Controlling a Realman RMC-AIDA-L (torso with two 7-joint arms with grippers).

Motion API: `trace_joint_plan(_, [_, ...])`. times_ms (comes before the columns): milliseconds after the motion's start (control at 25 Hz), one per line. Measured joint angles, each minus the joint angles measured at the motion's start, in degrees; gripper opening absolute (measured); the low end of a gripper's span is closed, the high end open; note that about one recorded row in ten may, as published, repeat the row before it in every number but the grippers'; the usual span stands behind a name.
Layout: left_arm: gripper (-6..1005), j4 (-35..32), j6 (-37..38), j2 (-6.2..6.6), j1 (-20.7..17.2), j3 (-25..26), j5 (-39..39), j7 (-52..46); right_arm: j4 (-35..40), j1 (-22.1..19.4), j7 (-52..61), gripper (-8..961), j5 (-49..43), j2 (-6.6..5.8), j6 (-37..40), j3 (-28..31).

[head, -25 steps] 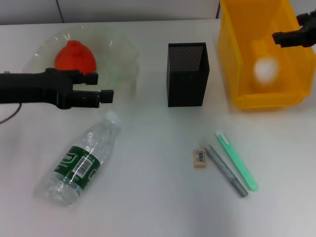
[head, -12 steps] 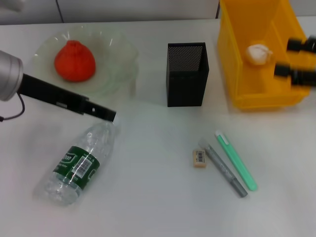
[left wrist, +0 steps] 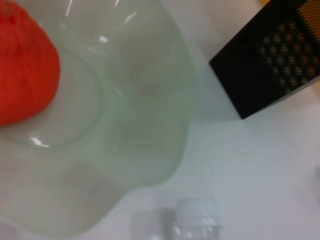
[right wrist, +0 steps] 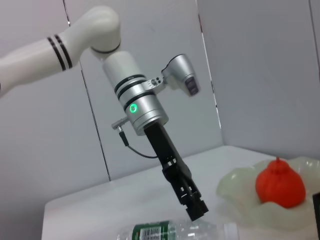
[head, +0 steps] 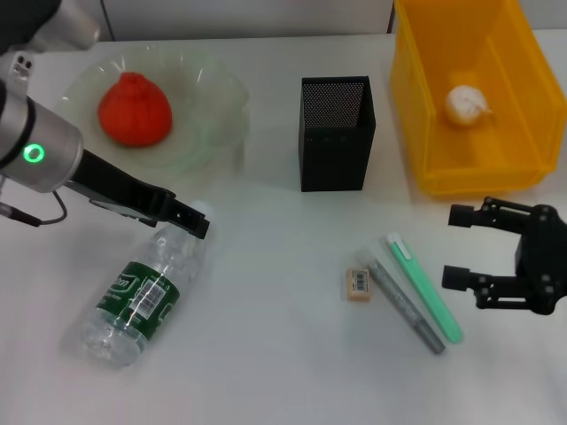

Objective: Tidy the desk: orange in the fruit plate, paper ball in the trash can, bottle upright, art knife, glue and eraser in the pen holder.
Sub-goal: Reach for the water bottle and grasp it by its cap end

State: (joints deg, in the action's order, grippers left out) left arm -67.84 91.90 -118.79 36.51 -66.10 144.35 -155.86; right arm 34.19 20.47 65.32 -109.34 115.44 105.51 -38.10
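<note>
White desk point(head: 266, 354): bottle point(head: 142, 292) lying, cap beside left fingers point(head: 197, 223), spread unclear; right fingers point(head: 461, 215) apart.

light: bright, even overhead | shadows: soft, short | glare: fruit plate point(left wrist: 150, 125) rim | blur: left wrist view soft

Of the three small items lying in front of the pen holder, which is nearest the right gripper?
The green art knife. It lies just beside the open right gripper, while the grey glue stick and the eraser lie farther toward the bottle.
</note>
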Motion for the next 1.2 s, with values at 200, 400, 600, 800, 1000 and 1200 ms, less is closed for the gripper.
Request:
trace_joint_plan(200, [834,2.31,-4.23,-0.01,0.29,-2.82,0.15,-0.09,-1.58,0.12,-0.66,819,-1.24,0.35,-2.21,0.25])
trace_joint_plan(400, [833,2.89,-8.02,-0.22,-0.09,-7.41,-0.17,-0.15,-2.88,0.0,-0.78,819,-1.48,0.05,-2.57,0.3])
trace_joint_plan(600, [833,4.29,-12.51,-0.3,-0.2,-11.24,-0.2,-0.18,-3.2,0.17,-0.85,819,-1.49,0.31,-3.54,0.25])
trace_joint_plan(800, [811,5.64,-15.09,-0.3,0.33,-12.91,-0.02,-0.26,-4.2,1.13,-0.9,819,-1.49,0.36,-4.15,0.07])
trace_joint_plan(1000, [703,5.88,-16.47,-0.3,0.38,-15.26,-0.01,0.16,-5.27,1.52,-0.98,820,-1.49,0.28,-5.5,0.08])
trace_joint_plan(1200, [511,5.66,-16.5,-0.3,0.03,-15.74,0.0,0.33,-5.32,1.58,-1.01,820,-1.49,0.28,-5.9,0.12])
